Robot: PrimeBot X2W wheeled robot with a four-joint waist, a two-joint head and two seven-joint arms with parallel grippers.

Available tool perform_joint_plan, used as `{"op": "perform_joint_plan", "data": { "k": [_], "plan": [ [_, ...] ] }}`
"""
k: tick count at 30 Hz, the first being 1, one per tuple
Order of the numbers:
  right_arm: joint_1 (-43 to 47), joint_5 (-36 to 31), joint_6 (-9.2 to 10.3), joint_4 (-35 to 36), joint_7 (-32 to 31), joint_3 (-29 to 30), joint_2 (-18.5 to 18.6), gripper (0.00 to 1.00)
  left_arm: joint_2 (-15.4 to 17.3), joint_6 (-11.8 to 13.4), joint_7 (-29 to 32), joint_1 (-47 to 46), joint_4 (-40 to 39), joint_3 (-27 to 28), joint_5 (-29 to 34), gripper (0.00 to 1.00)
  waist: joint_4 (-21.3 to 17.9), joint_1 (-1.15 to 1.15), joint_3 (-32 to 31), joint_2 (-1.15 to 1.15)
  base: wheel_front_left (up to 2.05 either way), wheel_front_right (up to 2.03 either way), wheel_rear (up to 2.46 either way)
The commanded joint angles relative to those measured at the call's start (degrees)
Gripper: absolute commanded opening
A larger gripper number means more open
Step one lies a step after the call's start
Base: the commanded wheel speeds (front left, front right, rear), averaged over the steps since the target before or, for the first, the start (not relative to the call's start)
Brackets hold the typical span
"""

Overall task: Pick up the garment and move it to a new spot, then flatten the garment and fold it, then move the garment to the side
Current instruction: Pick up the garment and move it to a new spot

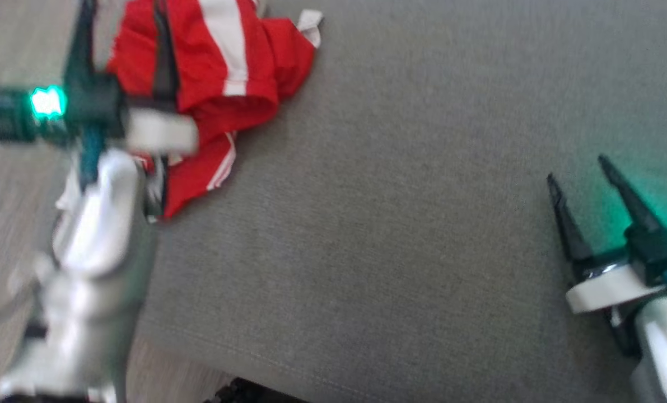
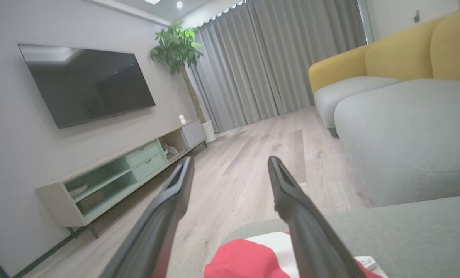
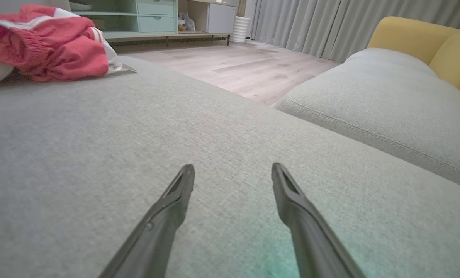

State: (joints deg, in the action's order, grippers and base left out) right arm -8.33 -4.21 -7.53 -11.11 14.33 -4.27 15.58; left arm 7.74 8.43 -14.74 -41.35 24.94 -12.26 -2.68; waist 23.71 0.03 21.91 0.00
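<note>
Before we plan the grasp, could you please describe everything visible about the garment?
The garment is red cloth with white stripes, soft and knit-looking. It lies crumpled in a heap, unfolded, at the far left corner of the grey cushion, close to its edge. The open left gripper hangs over it; whether they touch is unclear.

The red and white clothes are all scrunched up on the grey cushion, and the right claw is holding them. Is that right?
Not quite. The right claw holds nothing: the right wrist view shows it open over bare grey cushion, apart from the scrunched red and white clothes.
</note>
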Motion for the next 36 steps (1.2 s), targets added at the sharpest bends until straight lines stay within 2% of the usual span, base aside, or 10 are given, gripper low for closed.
{"op": "perform_joint_plan", "data": {
  "k": [1,8,15,16,17,26,31,36],
  "plan": [
    [-1.33,-0.17,0.04,2.32,0.67,-1.4,1.25,1.0,2.0,-0.29,0.45,-4.19,1.38,2.4,-0.24,1.0,-1.9,-0.03,3.7,0.0,0.0,0.0,0.0],
    [-3.65,0.06,0.04,4.54,0.67,-2.47,3.82,1.0,0.59,-2.04,12.26,-16.84,22.27,3.46,-3.4,1.0,-4.35,-0.03,7.33,0.0,0.0,0.0,0.0],
    [-4.31,0.75,0.04,5.11,0.67,-2.56,3.36,1.0,1.2,-1.01,13.53,-19.34,34.41,3.29,-3.61,1.0,-5.98,-0.03,8.41,0.0,0.0,0.0,0.0],
    [-4.27,0.76,0.04,5.12,0.67,-2.45,3.34,1.0,1.14,-1.33,12.92,-19.52,35.26,3.41,-3.94,0.17,-5.99,-0.03,8.41,0.0,0.0,0.0,0.0],
    [-4.22,0.78,0.04,5.11,0.67,-2.32,3.3,1.0,1.18,-1.65,12.33,-19.8,36.07,3.49,-4.21,0.0,-5.96,-0.03,8.39,0.0,0.0,0.0,0.0],
    [-3.49,0.66,0.04,3.61,0.67,-2.78,1.64,1.0,2.3,-3.0,3.97,-23.45,37.91,2.68,-4.22,0.0,-5.69,-0.03,4.11,0.0,0.0,0.0,0.0],
    [-3.31,1.07,0.04,2.47,0.67,-3.62,-1.69,1.0,4.23,-3.86,1.93,-26.77,35.94,0.98,-2.75,0.0,-7.07,-0.03,-1.17,0.0,0.0,0.0,0.0],
    [-2.69,1.49,0.04,1.23,0.67,-4.37,-6.17,1.0,5.81,-6.59,2.19,-29.41,32.6,-1.84,-0.87,0.0,-10.85,-0.03,-7.94,0.0,0.0,0.0,0.0]
  ]
}}
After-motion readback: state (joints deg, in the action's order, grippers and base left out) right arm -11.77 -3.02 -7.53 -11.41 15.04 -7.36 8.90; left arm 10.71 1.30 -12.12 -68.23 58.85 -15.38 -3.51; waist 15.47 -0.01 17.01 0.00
